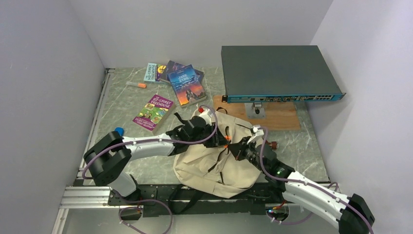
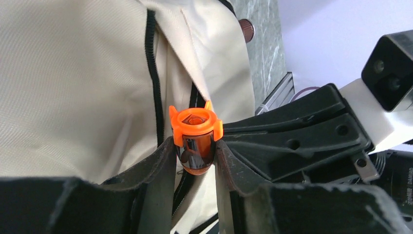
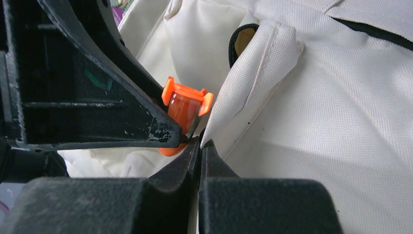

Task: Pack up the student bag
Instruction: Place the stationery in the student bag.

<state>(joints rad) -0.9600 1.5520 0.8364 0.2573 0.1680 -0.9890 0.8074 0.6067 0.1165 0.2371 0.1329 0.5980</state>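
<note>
Orange-capped object (image 2: pixel 195 122) clamped in left gripper (image 2: pixel 194 148); right gripper (image 3: pixel 199 146) pinching student bag (image 3: pixel 331 122)

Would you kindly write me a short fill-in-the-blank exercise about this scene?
The left pincer grips a small object with an ___ cap.
The right pincer is ___ on fabric of the student bag.
The grey network switch sits on a ___ board.
Missing words: orange, shut, wooden.

Left fingers (image 2: pixel 160 168) pinch an orange-capped object (image 2: pixel 196 144) over the student bag (image 2: pixel 73 87).
</note>
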